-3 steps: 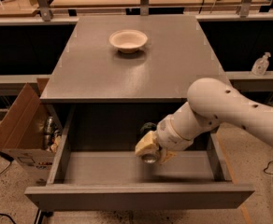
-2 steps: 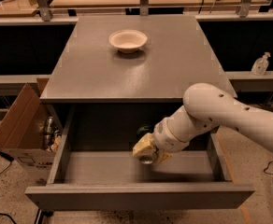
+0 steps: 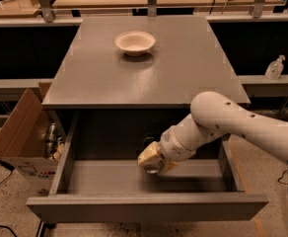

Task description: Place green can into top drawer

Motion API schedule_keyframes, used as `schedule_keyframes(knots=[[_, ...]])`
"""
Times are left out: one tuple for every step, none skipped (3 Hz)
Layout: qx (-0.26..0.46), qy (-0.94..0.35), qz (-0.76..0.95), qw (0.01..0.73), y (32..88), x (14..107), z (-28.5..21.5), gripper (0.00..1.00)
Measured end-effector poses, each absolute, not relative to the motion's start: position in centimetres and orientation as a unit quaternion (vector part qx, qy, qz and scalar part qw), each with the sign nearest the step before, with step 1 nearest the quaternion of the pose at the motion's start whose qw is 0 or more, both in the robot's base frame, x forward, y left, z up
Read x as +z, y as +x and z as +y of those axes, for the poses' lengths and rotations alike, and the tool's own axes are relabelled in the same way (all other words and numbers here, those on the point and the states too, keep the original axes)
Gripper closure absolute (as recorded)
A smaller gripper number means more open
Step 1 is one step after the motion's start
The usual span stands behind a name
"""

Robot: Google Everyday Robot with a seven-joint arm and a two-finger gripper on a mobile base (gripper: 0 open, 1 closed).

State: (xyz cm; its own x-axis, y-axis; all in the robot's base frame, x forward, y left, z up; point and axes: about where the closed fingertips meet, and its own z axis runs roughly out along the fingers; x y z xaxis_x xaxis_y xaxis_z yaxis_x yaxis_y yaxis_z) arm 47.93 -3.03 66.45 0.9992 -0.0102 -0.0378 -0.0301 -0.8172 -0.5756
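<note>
The top drawer (image 3: 149,207) of the grey cabinet is pulled fully open toward me. My gripper (image 3: 152,163) reaches down into the drawer from the right, near the middle and just above the drawer floor (image 3: 104,177). It is opening to let go of the green can (image 3: 153,169). Only the can's silver end shows under the cream fingers (image 3: 148,156); the green body is hidden by the gripper. My white arm (image 3: 233,127) crosses over the drawer's right side.
A cream shallow bowl (image 3: 134,42) sits at the back of the cabinet top (image 3: 183,73). A brown cardboard box (image 3: 16,132) holding several cans stands on the floor left of the drawer. A clear pump bottle (image 3: 274,67) stands on a ledge at the right.
My gripper has moved left and slightly lower inside the drawer, now letting go of the can. The drawer and bowl have not moved.
</note>
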Motion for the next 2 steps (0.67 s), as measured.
schedule_keyframes(knots=[[0.026, -0.953, 0.015, 0.302, 48.08, 65.71, -3.03, 0.13], [0.033, -0.953, 0.021, 0.301, 48.06, 65.95, -3.11, 0.0]])
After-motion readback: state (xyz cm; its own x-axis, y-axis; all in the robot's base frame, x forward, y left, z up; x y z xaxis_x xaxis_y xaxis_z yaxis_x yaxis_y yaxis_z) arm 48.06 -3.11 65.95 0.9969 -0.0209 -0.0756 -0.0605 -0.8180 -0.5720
